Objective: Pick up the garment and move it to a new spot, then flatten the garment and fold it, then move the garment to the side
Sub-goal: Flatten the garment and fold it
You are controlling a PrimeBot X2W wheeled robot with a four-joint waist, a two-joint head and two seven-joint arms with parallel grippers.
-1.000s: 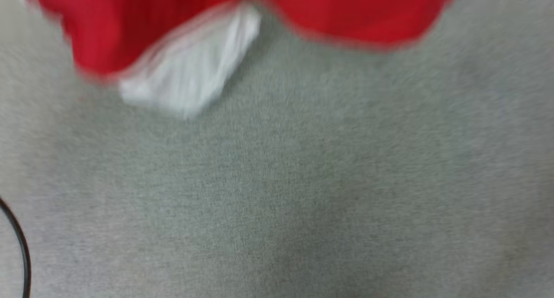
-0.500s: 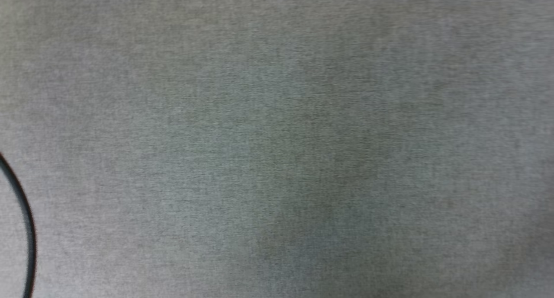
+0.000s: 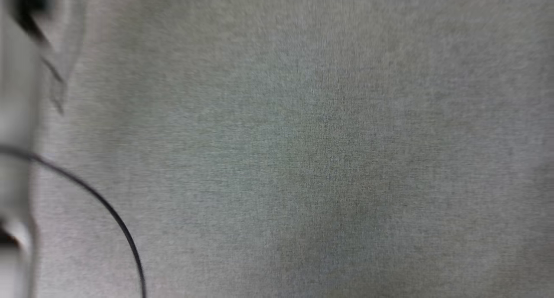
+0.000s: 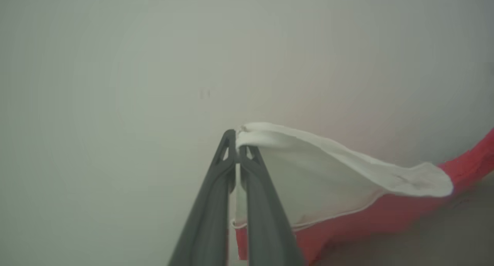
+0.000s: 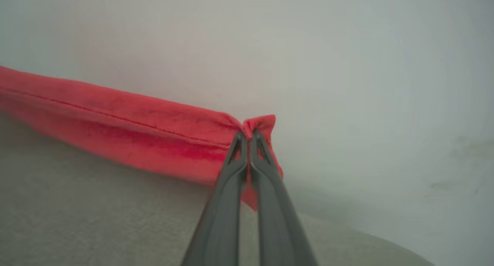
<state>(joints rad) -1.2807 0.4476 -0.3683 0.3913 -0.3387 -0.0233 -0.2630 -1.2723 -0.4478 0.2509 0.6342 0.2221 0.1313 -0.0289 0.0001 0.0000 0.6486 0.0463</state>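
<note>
A: Where was the garment (image 5: 96, 111) when we checked?

B: Held up by two edges. Our left tool (image 4: 236, 140) was clamped tight on the rim of its white sleeve (image 4: 328, 173). Our right tool (image 5: 248, 136) was pinched closed on a corner of the red hem (image 5: 173, 136). Whether the middle touched anything below, we couldn't tell.

A: How far along did we judge ourselves?

B: The pick-up looked done, and we took this for the lowering of the garment. The cloth was still stretched between our tools, so flattening, folding and the move aside were all left.

A: And around it?

B: A grey cloth-like surface (image 3: 303, 138), blurred in the head view, with a black cable (image 3: 108, 211) curving across its lower left.
</note>
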